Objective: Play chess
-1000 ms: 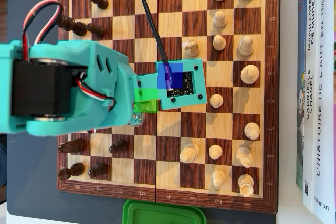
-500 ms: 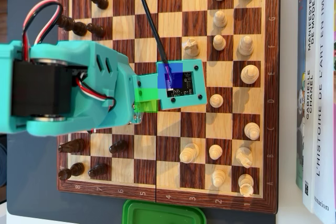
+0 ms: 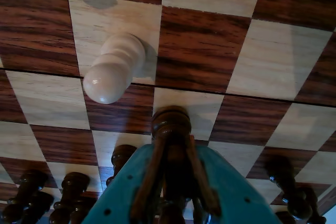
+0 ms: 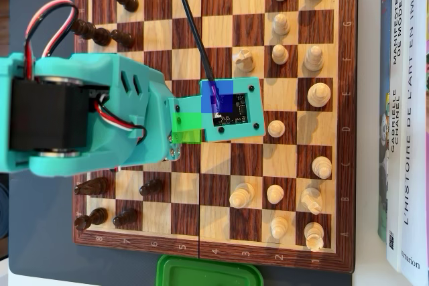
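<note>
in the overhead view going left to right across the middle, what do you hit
black motor → teal arm → green patch → teal camera mount → light pawn → chessboard's right frame → books

The chessboard [image 4: 221,159] was checkered dark reddish-brown and pale tan; pieces were cream [image 4: 318,93] and dark brown [image 4: 126,0]. The arm [image 4: 100,112] was teal, the lid [image 4: 208,272] perhaps green.

At three o'clock in your overhead view, book spines [image 4: 407,98] read "L'HISTOIRE DE L'ART EN IMAGES", "GABRIELLE CHANEL" and "MANIFESTE DE MODE".
</note>
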Tool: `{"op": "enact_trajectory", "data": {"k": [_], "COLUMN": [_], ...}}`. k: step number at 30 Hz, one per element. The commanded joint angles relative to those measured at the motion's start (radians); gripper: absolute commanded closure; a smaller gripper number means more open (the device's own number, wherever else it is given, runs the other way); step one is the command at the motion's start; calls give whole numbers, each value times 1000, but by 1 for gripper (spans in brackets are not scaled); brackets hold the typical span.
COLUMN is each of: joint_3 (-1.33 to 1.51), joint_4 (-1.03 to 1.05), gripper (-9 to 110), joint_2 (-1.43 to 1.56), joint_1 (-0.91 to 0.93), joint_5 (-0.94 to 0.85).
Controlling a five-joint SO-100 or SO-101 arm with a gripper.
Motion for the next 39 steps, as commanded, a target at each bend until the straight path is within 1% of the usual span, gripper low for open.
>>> {"op": "enact_trajectory", "data": {"k": [1,8,10,14,18,29,32,35,39], "joint_3": [-20,-18,-18,-20,-21,-32,-31,-40,-118], "joint_4": [3,3,17,66,72,58,12,-51,-64], "gripper": [101,101,101,101,101,101,101,101,101], "joint_2": [81,221,253,318,348,344,334,288,183], "joint_1": [5,15,41,123,204,518,592,638,670], "joint_5": [-6,-6,-11,-83,-135,-333,-388,-426,-454]}}
